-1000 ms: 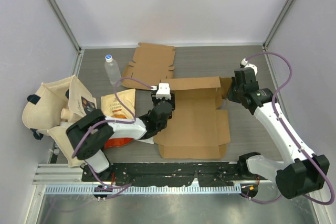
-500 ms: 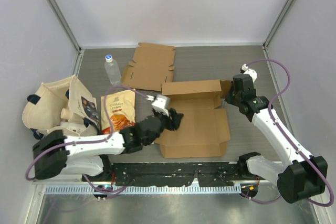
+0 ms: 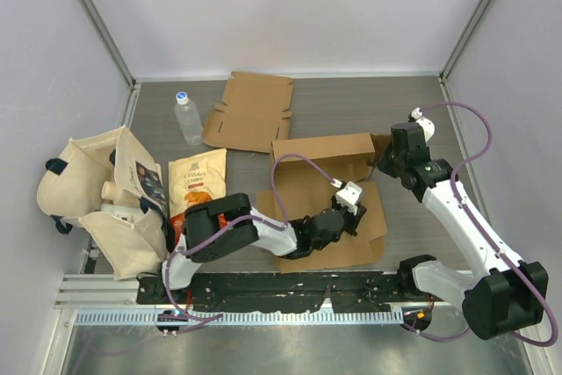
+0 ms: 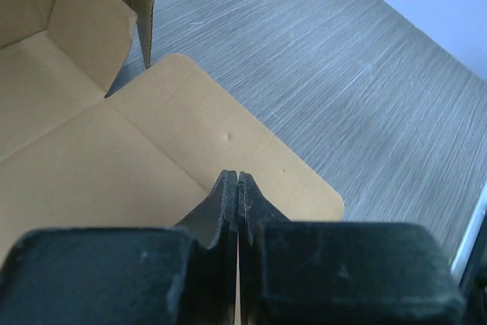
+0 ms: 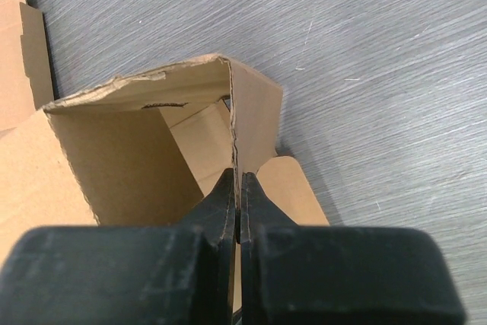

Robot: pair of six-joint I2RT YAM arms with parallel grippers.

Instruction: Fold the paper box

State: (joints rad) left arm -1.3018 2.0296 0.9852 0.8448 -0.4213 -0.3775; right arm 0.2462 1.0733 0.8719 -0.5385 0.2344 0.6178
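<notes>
Left gripper [image 4: 238, 177] swung across the brown cardboard box [image 3: 307, 183], mid-table, to its 3 o'clock flap [image 4: 198, 112]; fingers snapped together, gripping nothing. Right gripper [image 5: 237, 180] still pinches the box's upright 1 o'clock corner wall. Bare grey table [image 3: 413, 103] lies past the flap's rounded edge.

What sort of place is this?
Probably a robot lab test cell: a left arm and right arm bolted to a walled-in table, with practice props: box, bottle, snack bag.
</notes>
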